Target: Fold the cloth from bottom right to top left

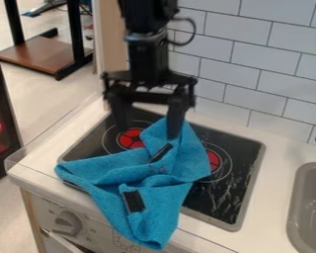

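White counter (269, 197): one black two-finger hand (148, 129), spread wide, empty, above one blue cloth (193, 165), contact unclear; two round red burners (130, 140).

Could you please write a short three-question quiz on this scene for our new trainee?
1. True or false: the cloth lies wholly within the edges of the stovetop.
2. Which fits the pincer?
A) shut, over the sink
B) open, at the end of the cloth nearer the tiled wall
C) shut, over the control knob
3. Fill the gap: the burner markings that show beside the cloth are coloured ____.

Key: 1 false; 2 B; 3 red.
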{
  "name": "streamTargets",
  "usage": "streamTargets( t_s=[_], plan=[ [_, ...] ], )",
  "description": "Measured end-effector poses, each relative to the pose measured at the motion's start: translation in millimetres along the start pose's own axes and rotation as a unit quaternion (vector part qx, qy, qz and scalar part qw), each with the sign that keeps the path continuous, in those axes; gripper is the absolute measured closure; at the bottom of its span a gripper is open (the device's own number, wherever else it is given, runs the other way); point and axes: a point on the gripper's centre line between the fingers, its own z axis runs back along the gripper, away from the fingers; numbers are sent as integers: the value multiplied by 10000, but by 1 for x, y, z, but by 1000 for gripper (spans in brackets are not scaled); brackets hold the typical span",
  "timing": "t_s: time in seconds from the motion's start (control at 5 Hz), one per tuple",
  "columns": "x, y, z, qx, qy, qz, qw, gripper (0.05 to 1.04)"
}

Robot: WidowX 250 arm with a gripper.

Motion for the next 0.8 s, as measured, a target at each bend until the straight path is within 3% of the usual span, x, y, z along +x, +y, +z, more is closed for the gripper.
streamTargets(
  t_s=[0.2,0.4,0.8],
  plan=[
    [-19,12,-19,394,118,343,9986,85],
    [-32,17,-39,559,62,793,9953,85],
    [-39,21,-63,482,-203,1051,9931,85]
  ],
)
